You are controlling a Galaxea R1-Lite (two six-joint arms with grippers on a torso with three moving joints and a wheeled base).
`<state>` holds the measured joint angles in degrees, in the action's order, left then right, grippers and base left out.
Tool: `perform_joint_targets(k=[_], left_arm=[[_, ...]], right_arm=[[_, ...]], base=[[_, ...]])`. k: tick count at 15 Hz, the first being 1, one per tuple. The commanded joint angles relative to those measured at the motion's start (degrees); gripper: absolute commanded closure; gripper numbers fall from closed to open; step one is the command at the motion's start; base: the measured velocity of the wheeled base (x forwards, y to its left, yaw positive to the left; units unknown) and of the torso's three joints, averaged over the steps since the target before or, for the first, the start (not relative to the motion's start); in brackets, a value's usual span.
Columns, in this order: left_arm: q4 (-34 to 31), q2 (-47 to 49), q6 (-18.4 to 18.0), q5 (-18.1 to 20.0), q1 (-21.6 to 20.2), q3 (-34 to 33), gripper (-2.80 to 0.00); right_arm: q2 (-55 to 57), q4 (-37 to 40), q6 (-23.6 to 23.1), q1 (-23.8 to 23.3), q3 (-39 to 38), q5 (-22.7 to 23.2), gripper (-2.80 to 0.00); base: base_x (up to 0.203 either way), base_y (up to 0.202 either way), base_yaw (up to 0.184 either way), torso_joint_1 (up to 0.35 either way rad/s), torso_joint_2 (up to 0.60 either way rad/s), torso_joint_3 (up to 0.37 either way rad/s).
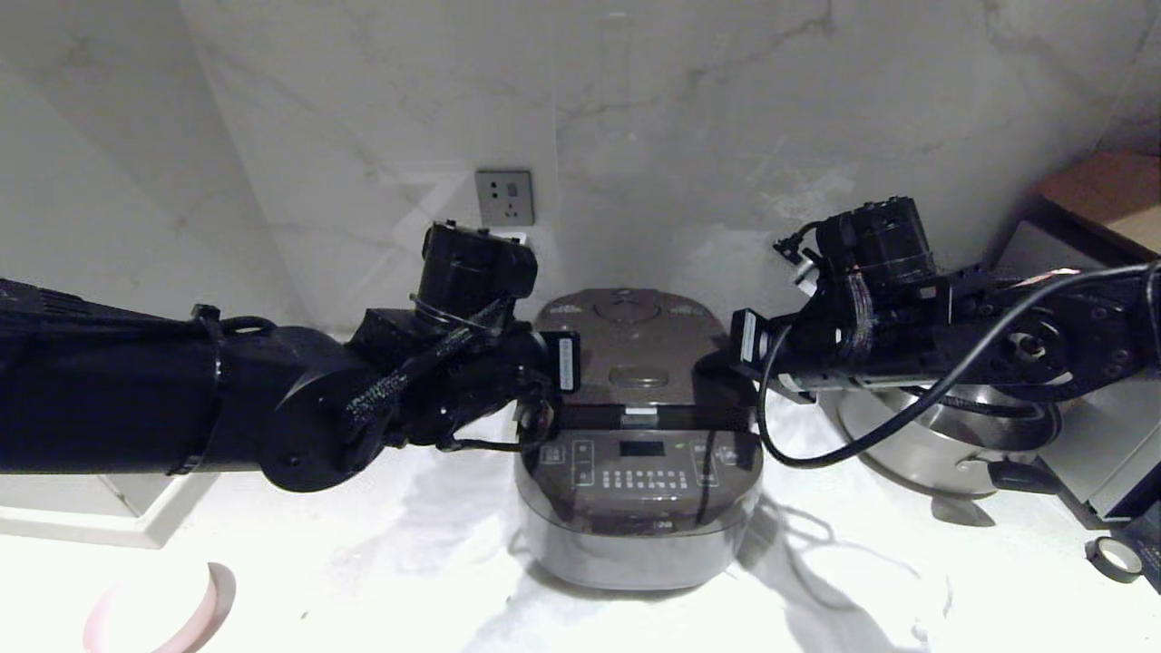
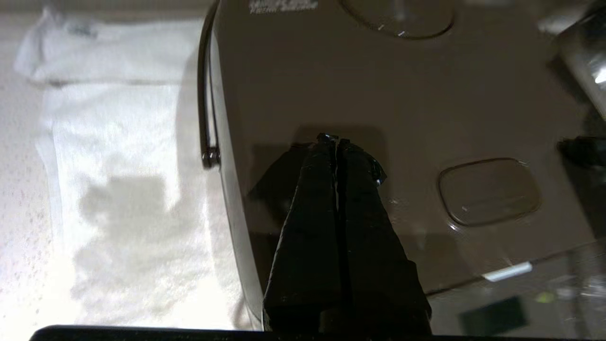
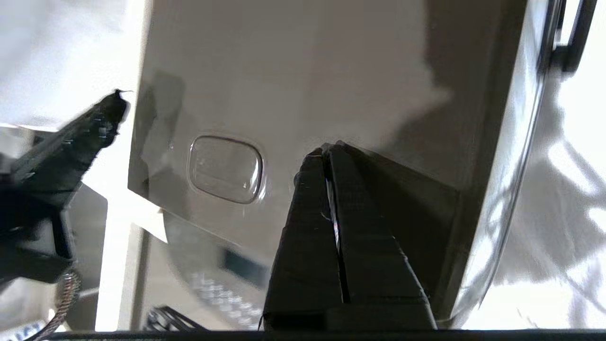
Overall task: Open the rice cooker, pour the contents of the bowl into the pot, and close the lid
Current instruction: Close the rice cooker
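The rice cooker [image 1: 639, 490] stands in the middle of the counter, front panel towards me. Its brown lid [image 1: 635, 349] is down, so the pot is hidden. My left gripper [image 2: 335, 140] is shut and empty, its tips just over the lid [image 2: 426, 109] near the left edge, beside the oval button [image 2: 490, 191]. On the other side of that button [image 3: 226, 169], my right gripper [image 3: 327, 148] is likewise shut and empty, over the lid [image 3: 293, 85]. The pink bowl [image 1: 172, 612] sits at the near left; its contents do not show.
A steel pan [image 1: 934, 444] with black handles stands right of the cooker, under my right arm. A wall socket [image 1: 504, 197] is behind the cooker, a white tray [image 1: 100, 517] at the left and a tape roll [image 1: 1114, 558] at the far right. A white cloth [image 2: 118, 142] lies beside the cooker.
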<state>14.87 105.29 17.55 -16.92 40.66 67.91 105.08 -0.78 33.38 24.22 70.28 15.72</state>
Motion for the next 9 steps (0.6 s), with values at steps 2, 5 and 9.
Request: perform_joint_targets(k=[2,5,9], left_arm=[[0.2,-0.9,0.1,-0.2,0.0,0.3,0.00],[0.1,-0.2,0.1,0.0,0.3,-0.2,0.00],[0.0,1.5,-0.1,0.2,1.5,-2.2,0.00]], right_arm=[[-2.1,0.1,0.1,0.3,0.9,0.0,0.00],[-2.2,0.2,0.2,0.4,-0.1,0.1,0.00],[-2.8,0.0,0.8,3.5,-4.3,0.1,0.00]], base=[[0.000,0.000,0.000,0.000,0.00,0.000],[0.000,0.000,0.000,0.000,0.00,0.000],[0.000,0.000,0.000,0.000,0.00,0.000]])
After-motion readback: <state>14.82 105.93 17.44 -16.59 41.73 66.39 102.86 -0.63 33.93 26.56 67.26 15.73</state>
